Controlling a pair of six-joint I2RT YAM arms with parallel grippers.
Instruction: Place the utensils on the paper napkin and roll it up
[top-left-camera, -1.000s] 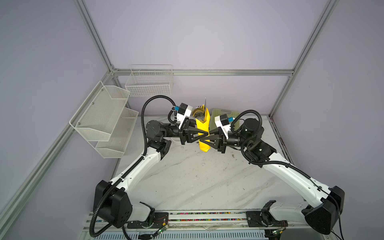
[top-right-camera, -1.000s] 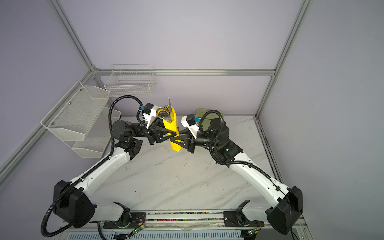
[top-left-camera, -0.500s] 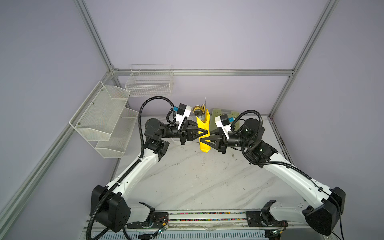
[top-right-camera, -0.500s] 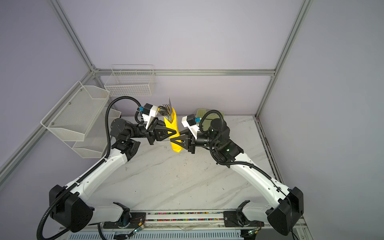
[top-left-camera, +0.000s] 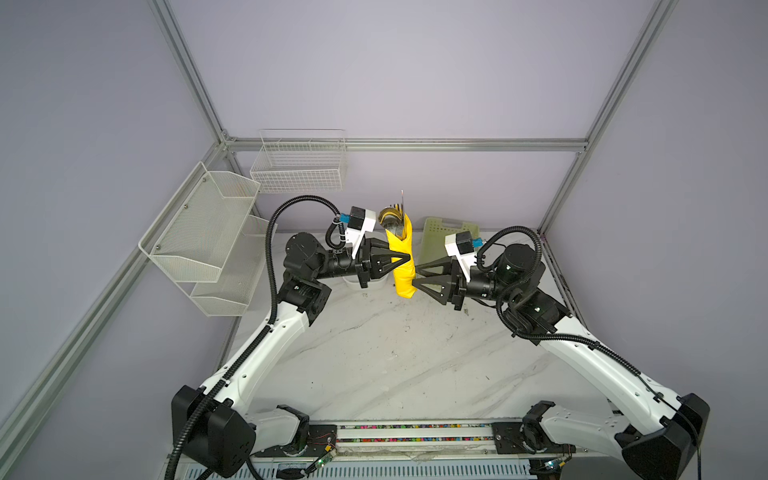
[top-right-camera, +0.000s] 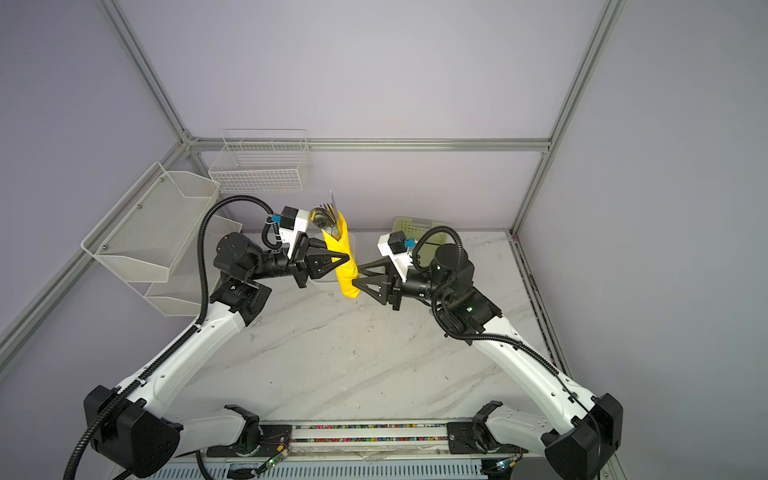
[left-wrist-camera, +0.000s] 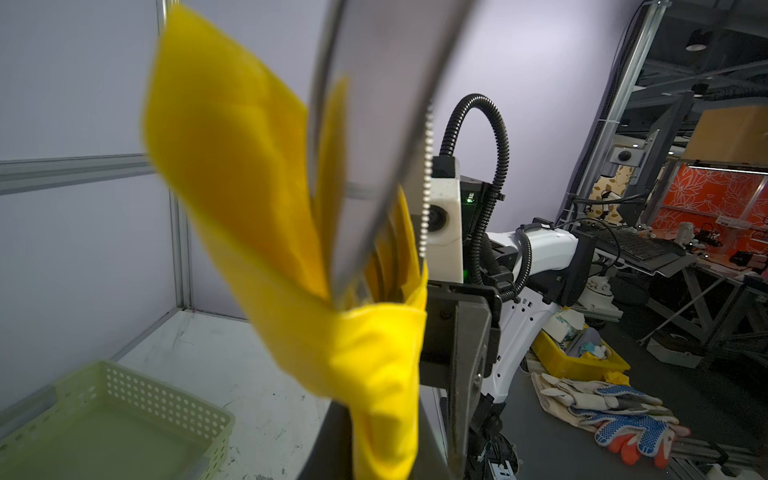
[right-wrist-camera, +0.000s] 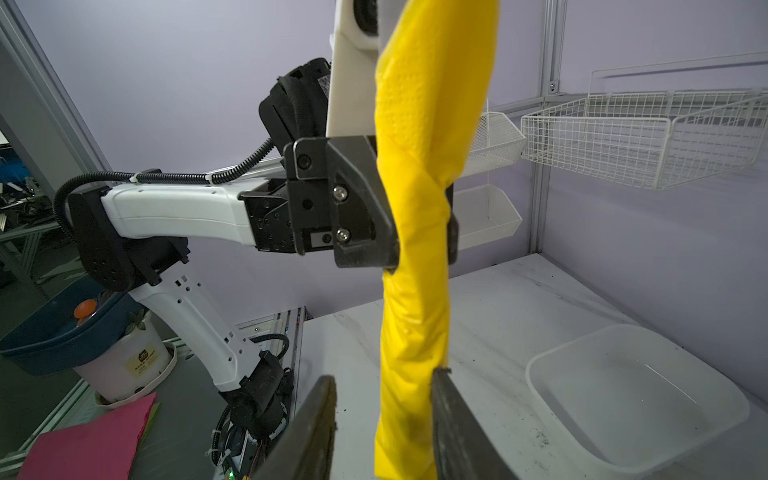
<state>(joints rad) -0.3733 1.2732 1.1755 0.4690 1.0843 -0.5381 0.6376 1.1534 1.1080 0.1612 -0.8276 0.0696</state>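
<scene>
The left gripper (top-left-camera: 405, 258) clamps the rolled paper napkin (top-left-camera: 404, 284) upright, likely so the utensils (top-left-camera: 392, 218) cannot slip out. The right gripper (top-left-camera: 415, 274), jaws apart, flanks its lower end.

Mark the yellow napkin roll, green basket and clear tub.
yellow napkin roll (top-left-camera: 404, 280): in a top view, lower end of roll.
green basket (left-wrist-camera: 174, 409): left wrist view, perforated side wall.
clear tub (right-wrist-camera: 636, 395): right wrist view, bare floor.

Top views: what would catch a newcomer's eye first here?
A bright yellow napkin roll held upright above the marble table, silver utensils poking from its top. The left gripper clamps its middle; the right gripper has its jaws open around its lower end.
</scene>
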